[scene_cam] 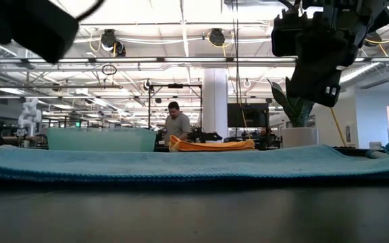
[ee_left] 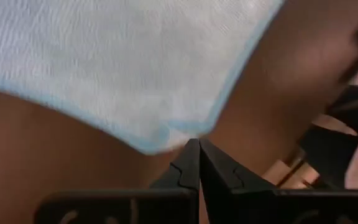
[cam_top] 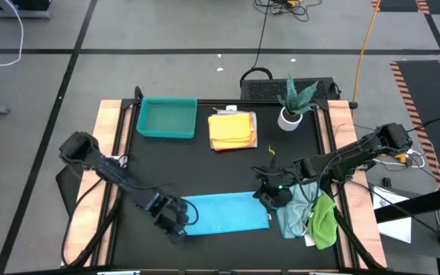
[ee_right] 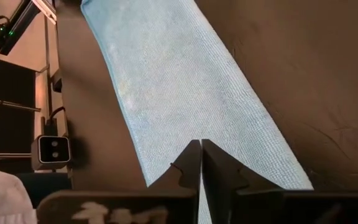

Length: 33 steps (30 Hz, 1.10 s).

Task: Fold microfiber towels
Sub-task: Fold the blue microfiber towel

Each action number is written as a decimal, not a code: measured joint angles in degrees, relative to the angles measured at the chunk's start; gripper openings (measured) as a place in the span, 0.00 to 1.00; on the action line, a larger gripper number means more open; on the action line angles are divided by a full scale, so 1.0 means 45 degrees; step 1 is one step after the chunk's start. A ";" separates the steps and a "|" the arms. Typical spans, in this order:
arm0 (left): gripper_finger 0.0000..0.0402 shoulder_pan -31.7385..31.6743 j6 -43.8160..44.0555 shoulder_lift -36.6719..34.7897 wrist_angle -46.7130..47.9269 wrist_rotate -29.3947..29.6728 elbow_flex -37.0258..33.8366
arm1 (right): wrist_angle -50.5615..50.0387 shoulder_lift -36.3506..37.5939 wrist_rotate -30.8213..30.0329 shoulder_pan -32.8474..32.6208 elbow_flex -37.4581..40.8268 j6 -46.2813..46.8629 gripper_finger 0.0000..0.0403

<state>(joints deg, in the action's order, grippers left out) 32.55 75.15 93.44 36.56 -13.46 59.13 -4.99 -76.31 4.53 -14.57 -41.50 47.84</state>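
From above, a bright blue rectangular microfiber towel (cam_top: 224,213) lies flat at the black table's (cam_top: 205,164) near edge, the left gripper (cam_top: 176,221) at its left end, the right gripper (cam_top: 270,193) at its right; the wrist views alone show both pairs of fingers pressed together, tips over the cloth's edge, though whether they pinch it cannot be told; the low view adds a person (scene_cam: 176,125) behind the folded yellow-orange towels (cam_top: 231,130).
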 joint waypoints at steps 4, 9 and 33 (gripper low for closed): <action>0.01 0.0085 0.0379 -0.0545 0.0447 0.1697 0.0000 | 0.0010 -0.0010 0.0004 0.0000 0.0000 -0.0531 0.00; 0.05 -0.0409 -0.0196 -0.0553 0.0509 0.3761 0.0000 | 0.0018 -0.0061 0.0007 0.0000 0.0000 -0.0781 0.00; 0.01 -0.1501 -0.1998 -0.0163 -0.0078 0.3626 -0.2220 | 0.0823 -0.2807 0.1680 -0.0096 0.0005 -0.0764 0.00</action>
<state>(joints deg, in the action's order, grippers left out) 25.79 66.16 92.71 36.21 2.85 49.14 -1.29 -88.95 12.09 -15.00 -41.47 44.41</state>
